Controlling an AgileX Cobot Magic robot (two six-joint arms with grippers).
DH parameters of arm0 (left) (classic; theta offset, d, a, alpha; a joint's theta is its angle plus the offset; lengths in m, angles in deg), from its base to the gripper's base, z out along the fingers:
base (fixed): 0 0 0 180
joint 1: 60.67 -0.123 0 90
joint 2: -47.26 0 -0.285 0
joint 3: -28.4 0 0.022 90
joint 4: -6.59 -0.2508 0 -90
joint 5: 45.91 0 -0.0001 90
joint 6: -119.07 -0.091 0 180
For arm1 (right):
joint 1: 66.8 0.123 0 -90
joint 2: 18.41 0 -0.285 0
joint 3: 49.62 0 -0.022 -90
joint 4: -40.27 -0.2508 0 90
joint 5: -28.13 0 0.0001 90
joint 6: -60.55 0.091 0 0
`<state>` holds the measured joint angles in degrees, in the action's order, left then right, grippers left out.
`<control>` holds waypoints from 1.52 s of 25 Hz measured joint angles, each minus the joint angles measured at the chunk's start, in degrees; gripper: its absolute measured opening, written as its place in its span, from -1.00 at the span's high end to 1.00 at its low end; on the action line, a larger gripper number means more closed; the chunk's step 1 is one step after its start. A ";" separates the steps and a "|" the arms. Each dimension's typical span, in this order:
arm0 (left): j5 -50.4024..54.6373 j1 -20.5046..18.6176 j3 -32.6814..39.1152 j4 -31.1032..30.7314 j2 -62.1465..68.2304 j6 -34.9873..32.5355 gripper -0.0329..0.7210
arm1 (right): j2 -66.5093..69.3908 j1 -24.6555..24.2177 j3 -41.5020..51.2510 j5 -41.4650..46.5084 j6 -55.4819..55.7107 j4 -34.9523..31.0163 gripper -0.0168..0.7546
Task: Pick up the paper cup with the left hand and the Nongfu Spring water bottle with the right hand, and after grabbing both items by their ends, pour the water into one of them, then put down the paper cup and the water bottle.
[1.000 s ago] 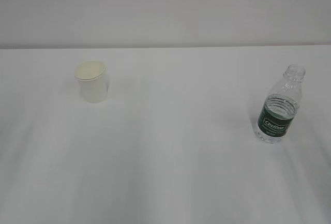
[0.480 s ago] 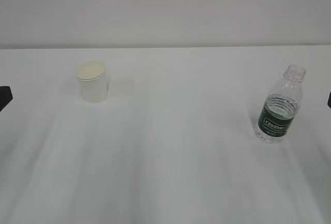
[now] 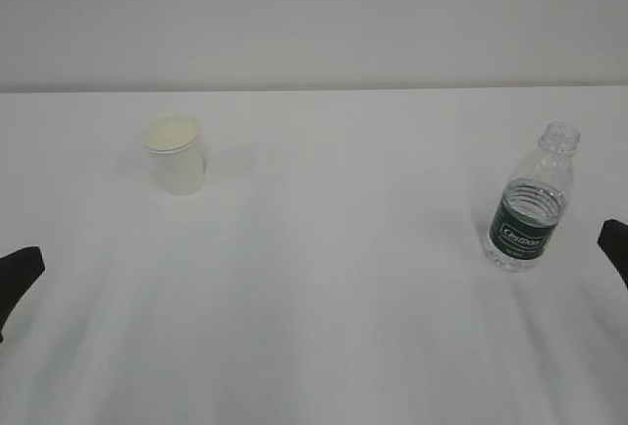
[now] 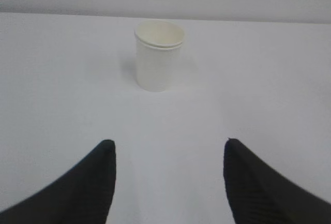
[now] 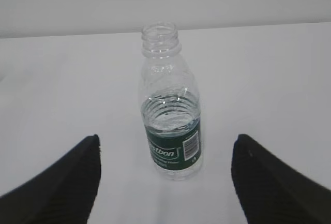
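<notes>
Both end effectors spread wide and empty — cup and bottle standing untouched on the white table [image 3: 324,278].

The paper cup [image 3: 176,154] stands upright at the far left of the table, and in the left wrist view it sits ahead of the left end effector [image 4: 168,154], well apart from its black fingers [image 4: 85,185]. The C'estbon water bottle [image 3: 530,199] stands upright at the right, uncapped, with water [image 5: 171,113] reaching to about its shoulder above the dark green label — it is centred ahead of the right end effector [image 5: 165,154], untouched. In the exterior view only dark tips show at the left and right edges.
</notes>
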<state>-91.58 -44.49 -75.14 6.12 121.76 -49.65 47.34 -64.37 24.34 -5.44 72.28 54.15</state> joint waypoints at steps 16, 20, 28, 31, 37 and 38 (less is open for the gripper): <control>-3.58 0.04 0.46 -3.86 0.00 0.18 -0.32 | 1.20 0.00 3.61 -6.55 6.10 11.67 -0.57; -4.16 0.04 0.46 -3.98 0.63 0.18 -0.32 | 5.71 0.00 3.61 -8.37 6.10 11.29 -0.57; -12.94 0.04 0.10 -2.44 10.51 0.18 -0.32 | 19.49 0.00 3.61 -21.52 2.64 7.32 -0.57; -18.49 0.04 -0.23 -0.69 16.44 -0.30 -0.29 | 23.58 0.00 3.61 -28.33 1.77 5.35 -0.57; -19.50 0.04 -1.54 0.89 24.64 -0.63 -0.29 | 28.81 0.00 3.61 -31.35 -1.87 2.79 -0.57; -19.50 0.04 -1.76 0.89 25.06 -0.63 -0.29 | 29.27 0.00 3.61 -31.38 -2.82 2.17 -0.57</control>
<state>-111.08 -44.45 -76.91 7.01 146.83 -50.28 76.61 -64.37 27.95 -36.82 69.46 56.32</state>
